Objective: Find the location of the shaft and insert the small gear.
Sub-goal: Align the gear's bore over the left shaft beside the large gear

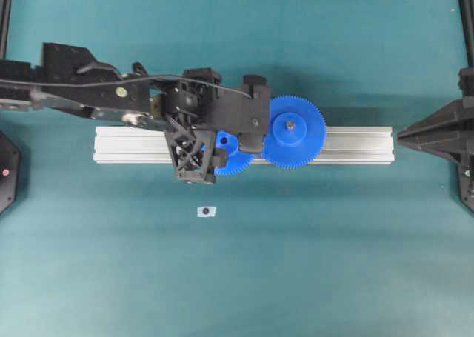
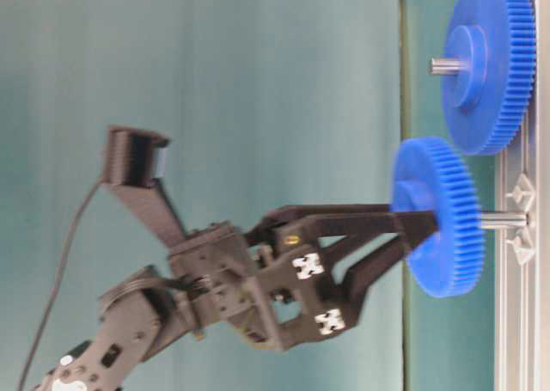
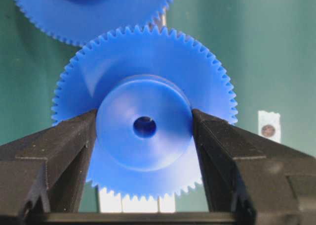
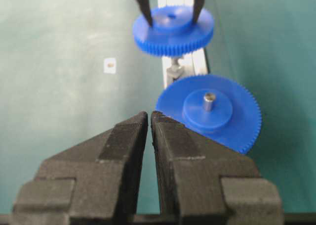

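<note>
A: Which step is this?

B: Insertion. The left gripper (image 3: pixel 144 128) clamps the small gear (image 2: pixel 438 216) by its hub, above the rail (image 1: pixel 355 146) beside the larger gear (image 1: pixel 295 131). The shaft (image 2: pixel 502 221) pokes out beneath it, seemingly part-way into the bore, though the blur hides that.

A: Next?

B: Probably press straight down, meshing the teeth. The right gripper (image 4: pixel 149 117) is closed and empty, well back.

No readable text, brand or nr anywhere. Only marks: small white tag (image 1: pixel 207 211) w/ dark round dot on the mat, just in front of the aluminium rail (image 1: pixel 355 144), no lettering legible; two white squares w/ black cross pattern (image 2: pixel 307 265) on left gripper (image 2: pixel 419 228) body, not characters.
</note>
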Tool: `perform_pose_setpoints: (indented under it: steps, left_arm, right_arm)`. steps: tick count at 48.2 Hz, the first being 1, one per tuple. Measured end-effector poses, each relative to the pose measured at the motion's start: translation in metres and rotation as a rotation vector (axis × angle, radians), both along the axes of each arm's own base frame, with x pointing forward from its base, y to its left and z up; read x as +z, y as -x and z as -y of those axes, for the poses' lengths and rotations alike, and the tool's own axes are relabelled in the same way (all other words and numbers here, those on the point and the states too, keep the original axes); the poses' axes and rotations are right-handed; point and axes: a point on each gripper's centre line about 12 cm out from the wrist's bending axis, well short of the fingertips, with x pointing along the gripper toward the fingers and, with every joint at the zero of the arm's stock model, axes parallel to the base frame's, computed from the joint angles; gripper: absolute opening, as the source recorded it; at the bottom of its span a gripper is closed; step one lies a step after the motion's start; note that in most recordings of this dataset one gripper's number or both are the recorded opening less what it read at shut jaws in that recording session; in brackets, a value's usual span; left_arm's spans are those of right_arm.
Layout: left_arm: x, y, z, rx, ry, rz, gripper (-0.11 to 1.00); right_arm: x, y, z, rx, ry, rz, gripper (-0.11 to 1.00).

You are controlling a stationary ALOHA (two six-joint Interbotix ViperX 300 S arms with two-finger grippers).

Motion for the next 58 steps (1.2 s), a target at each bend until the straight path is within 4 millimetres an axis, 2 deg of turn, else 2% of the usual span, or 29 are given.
perform_pose_setpoints:
  steps: [19, 32, 58]
  left_arm:
    - [-0.004, -0.002, -0.007, 0.014, 0.000, -0.014, 0.65]
    - [-0.009, 0.008, -0.013, 0.023, 0.001, -0.102, 0.65]
    - [-0.007, 0.017, -0.013, 0.019, 0.001, -0.151, 0.65]
  right_arm:
    - [-0.002, 0.001, 0.000, -0.002, -0.002, -0.003, 0.19]
    - [-0.002, 0.001, 0.000, -0.003, -0.002, -0.003, 0.19]
    - [-0.002, 0.001, 0.000, -0.003, -0.002, -0.001, 0.19]
